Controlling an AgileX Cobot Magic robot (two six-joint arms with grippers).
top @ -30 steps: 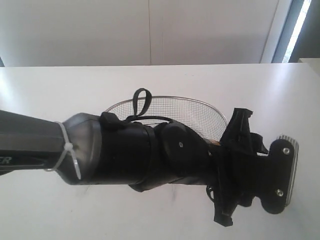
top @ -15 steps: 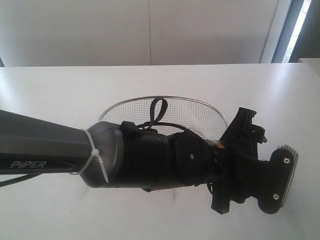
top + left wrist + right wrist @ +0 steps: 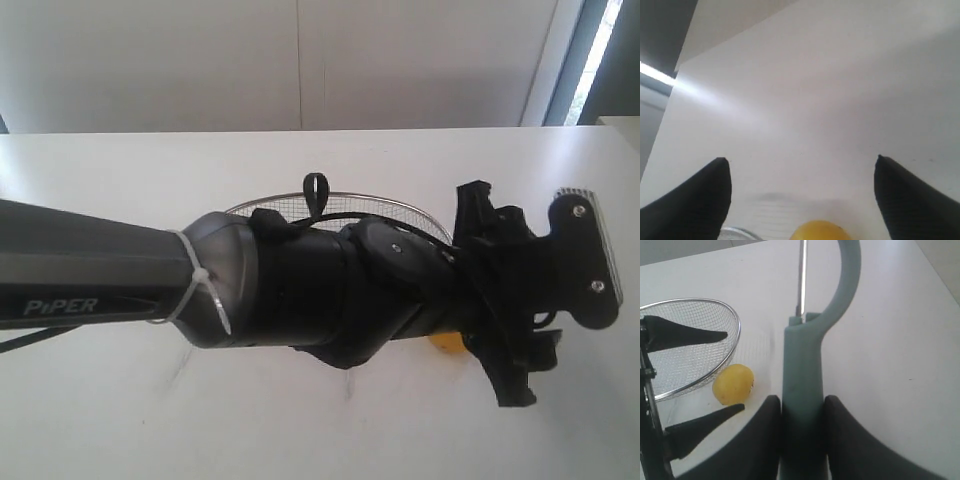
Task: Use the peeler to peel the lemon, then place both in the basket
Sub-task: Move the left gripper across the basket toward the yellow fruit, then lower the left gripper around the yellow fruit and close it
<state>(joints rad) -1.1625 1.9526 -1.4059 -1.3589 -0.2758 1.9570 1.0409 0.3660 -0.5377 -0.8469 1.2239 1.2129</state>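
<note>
On the bench [image 3: 890, 340], just outside the rim of the basket [image 3: 736, 325], the lemon [image 3: 732, 385] sits below the wide-spread fingers of my left pincer [image 3: 801, 159] (not touching it, as far as I see). My right pincer [image 3: 801, 407] clamps the peeler [image 3: 802, 365] by its handle, blade end pointing away.

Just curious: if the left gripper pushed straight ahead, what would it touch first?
Probably the table, as the lemon lies below its open fingers. Ahead only white table shows, though depth is unclear.
</note>
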